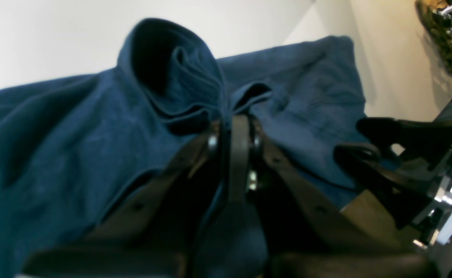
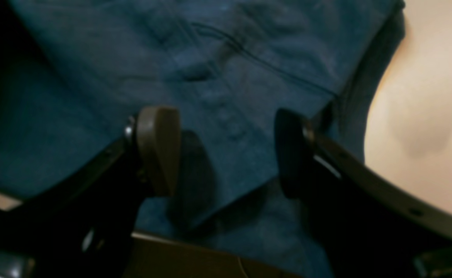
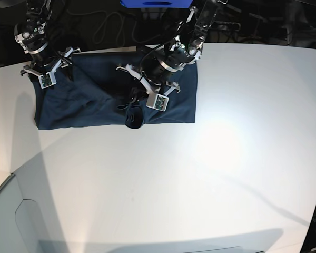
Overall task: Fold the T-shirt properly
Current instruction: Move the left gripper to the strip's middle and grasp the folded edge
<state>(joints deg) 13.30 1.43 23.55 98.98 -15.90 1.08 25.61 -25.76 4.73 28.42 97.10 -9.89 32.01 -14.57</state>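
Dark navy-blue cotton T-shirt [image 3: 84, 100] lies along white worktop's [image 3: 226, 158] far-left edge. My left claw [image 1: 238, 127] pinches a raised fold mid-shirt; my right claw [image 2: 226, 150] hangs agape above the shirt's far-left corner.

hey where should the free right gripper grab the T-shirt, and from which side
Likely the T-shirt's outer edge beside the right gripper, approached from above and pinched across the hem. The cloth lies flat on the table there, with its edge just outside the open fingers. The left gripper already pinches a raised fold mid-shirt.
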